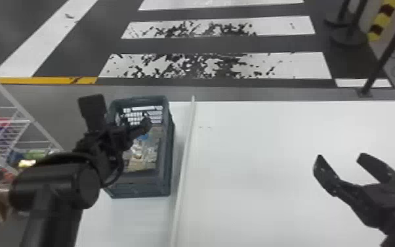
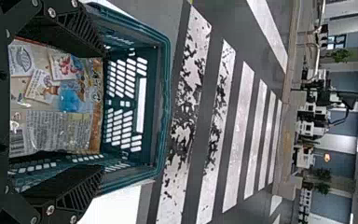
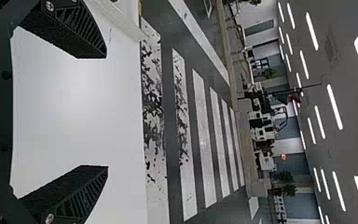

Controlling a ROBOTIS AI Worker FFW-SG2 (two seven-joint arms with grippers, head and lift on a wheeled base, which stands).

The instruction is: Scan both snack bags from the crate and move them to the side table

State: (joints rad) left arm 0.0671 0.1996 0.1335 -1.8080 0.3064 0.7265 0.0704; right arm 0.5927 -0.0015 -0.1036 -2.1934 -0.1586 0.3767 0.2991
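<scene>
To the left of the crate, a wire rack (image 1: 6,131) holds packaged goods, while the robot's left claw (image 2: 103,109) hangs over the crate (image 1: 134,189), its fingers spread wide and gripping nothing. Inside the crate, a printed snack bag (image 2: 51,126) lies face down beneath that claw, its orange-brown end (image 2: 96,100) near the perforated end wall; whether the second bag lies with it cannot be made out.

The bag looks light and soft, with a slick film skin that could slide between hard fingers and contents that may crumble under a firm squeeze. The surest hold is likely a gentle pinch on a fold or the flat seam by that end wall, with the weight left to hang below. A grab across the full middle would risk crushing the filling and creasing the panel a scanner must read.

To the right of the crate, beyond a raised white strip (image 1: 183,157), stretches the white bench (image 1: 256,147), where the right claw (image 1: 341,157) waits, empty, its fingers apart.
</scene>
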